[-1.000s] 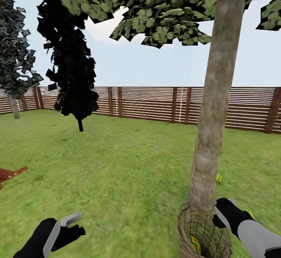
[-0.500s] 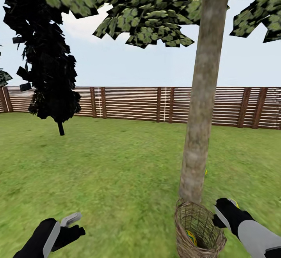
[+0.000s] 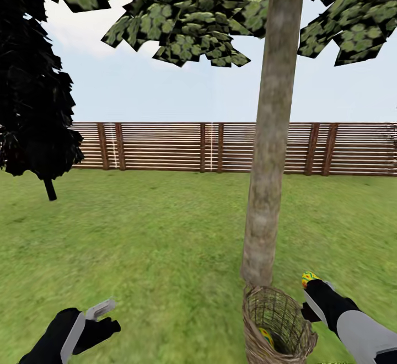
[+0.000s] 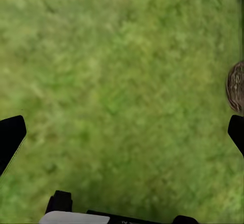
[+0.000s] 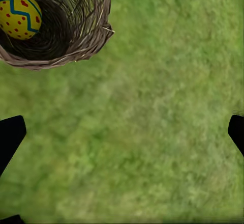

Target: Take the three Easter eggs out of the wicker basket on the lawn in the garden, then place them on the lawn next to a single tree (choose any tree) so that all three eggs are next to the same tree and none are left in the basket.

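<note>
One spotted yellow egg (image 5: 20,16) sits deep in the brown woven wicker basket (image 3: 278,325) in front of the pale tree trunk (image 3: 267,187). Both grippers (image 3: 102,314) (image 3: 315,298) gape wide, empty; reaching in could tip the basket.

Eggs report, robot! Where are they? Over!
Both grippers open, empty. One egg in the wicker basket; another on the lawn by the tree. Nothing blocking.

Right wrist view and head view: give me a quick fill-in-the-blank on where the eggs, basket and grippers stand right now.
1. The brown woven wicker basket holds ____ yellow, red-dotted Easter egg.
2. The basket stands at the foot of the pale grey-brown ____.
3. In the right wrist view, the right gripper's fingers are spread over bare ____.
4. The left gripper holds ____.

Answers: one; tree trunk; grass; nothing
</note>
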Available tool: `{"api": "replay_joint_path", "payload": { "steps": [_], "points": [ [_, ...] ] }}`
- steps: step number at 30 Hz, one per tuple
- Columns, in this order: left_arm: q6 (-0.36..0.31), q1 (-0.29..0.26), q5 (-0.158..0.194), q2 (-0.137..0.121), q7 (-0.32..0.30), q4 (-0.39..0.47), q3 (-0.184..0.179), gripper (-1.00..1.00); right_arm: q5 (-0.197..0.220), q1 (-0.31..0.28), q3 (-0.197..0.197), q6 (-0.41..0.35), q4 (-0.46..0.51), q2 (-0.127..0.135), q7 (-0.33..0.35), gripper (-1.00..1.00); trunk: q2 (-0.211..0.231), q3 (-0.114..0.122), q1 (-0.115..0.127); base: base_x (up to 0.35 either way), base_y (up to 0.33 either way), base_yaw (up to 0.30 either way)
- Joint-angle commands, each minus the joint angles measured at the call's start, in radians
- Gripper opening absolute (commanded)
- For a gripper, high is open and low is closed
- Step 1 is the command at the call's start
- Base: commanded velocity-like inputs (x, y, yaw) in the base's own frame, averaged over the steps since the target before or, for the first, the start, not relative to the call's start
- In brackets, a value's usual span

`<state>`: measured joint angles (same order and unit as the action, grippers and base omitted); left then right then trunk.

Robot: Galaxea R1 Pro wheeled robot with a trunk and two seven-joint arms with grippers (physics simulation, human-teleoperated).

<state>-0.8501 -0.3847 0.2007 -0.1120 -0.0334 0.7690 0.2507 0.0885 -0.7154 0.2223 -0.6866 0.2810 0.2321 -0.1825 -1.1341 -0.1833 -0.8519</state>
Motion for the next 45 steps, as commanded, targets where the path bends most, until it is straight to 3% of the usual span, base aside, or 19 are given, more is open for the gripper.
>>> {"api": "replay_joint_path", "payload": {
  "steps": [1,13,28,45],
  "points": [
    [-0.005,0.000,0.000,0.000,-0.003,0.001,0.002,1.00,0.010,-0.001,0.006,-0.005,0.001,0.000,-0.006,1.00,-0.001,-0.001,-0.001,0.241,0.266,-0.293],
    [-0.005,0.000,0.000,0.001,-0.004,0.001,0.002,1.00,0.009,-0.001,0.006,-0.005,0.001,-0.002,-0.006,1.00,-0.001,-0.001,-0.001,0.174,0.283,-0.259],
    [-0.004,0.000,0.000,0.001,-0.003,0.001,0.002,1.00,0.009,-0.001,0.006,-0.005,0.001,-0.005,-0.006,1.00,-0.001,-0.001,-0.001,0.269,0.218,-0.010],
    [-0.004,0.000,0.000,0.002,-0.003,0.001,0.002,1.00,0.008,-0.001,0.006,-0.004,0.001,-0.004,-0.006,1.00,-0.001,-0.001,-0.001,0.330,0.069,0.000]
  ]
}}
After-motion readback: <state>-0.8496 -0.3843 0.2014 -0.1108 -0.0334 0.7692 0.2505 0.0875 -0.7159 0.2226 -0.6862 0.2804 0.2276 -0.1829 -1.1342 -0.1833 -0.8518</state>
